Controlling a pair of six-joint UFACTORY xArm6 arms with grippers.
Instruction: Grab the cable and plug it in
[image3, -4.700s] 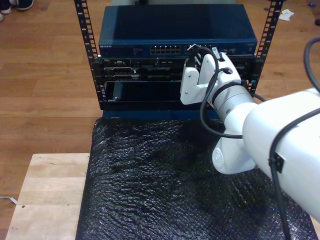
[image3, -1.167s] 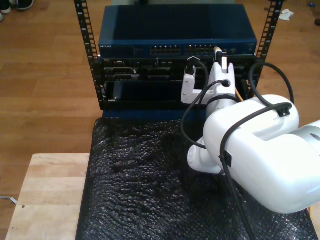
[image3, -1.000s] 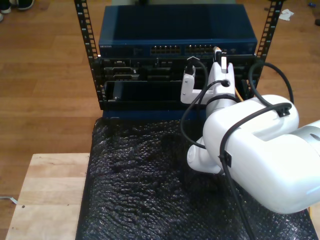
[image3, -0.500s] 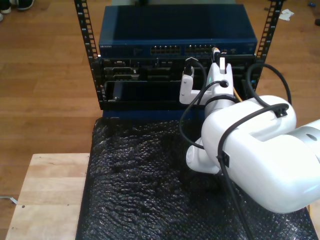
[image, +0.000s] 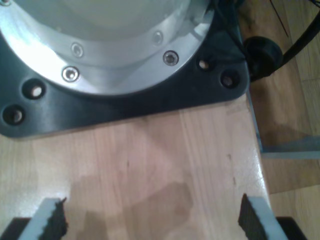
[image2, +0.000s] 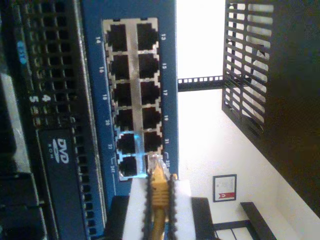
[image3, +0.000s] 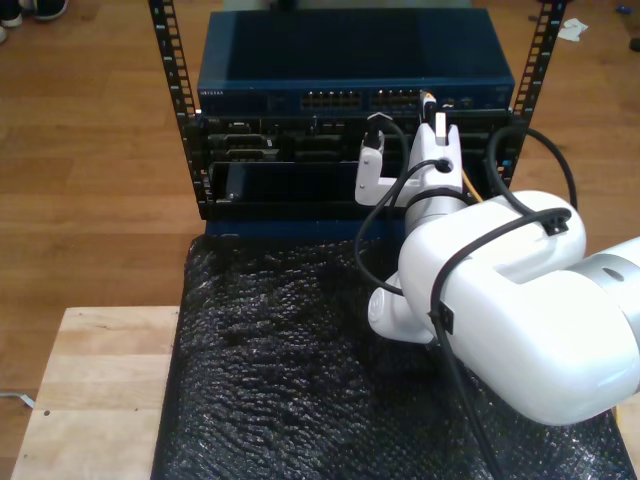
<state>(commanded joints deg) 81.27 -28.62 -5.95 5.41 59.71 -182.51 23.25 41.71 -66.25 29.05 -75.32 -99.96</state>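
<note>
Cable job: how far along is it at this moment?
Done: the cable is grabbed, pinched between the fingers of my second gripper. In hand: its clear plug is right at the port block of the blue switch, by the end ports, not visibly seated. Left: push it in and let go. My first gripper is open over a wooden surface, idle.

The blue switch (image2: 135, 95) carries small white port numbers beside its sockets in the second wrist view — 14, 16, 18, 20 and 22 along one row, 13, 17, 19 and 21 along the other. On the black unit (image2: 55, 165) next to it a "DVD ROM" logo stands in white, with the figures 4 and 5 nearby. In the exterior view the switch's white brand lettering is too small to read.
</note>
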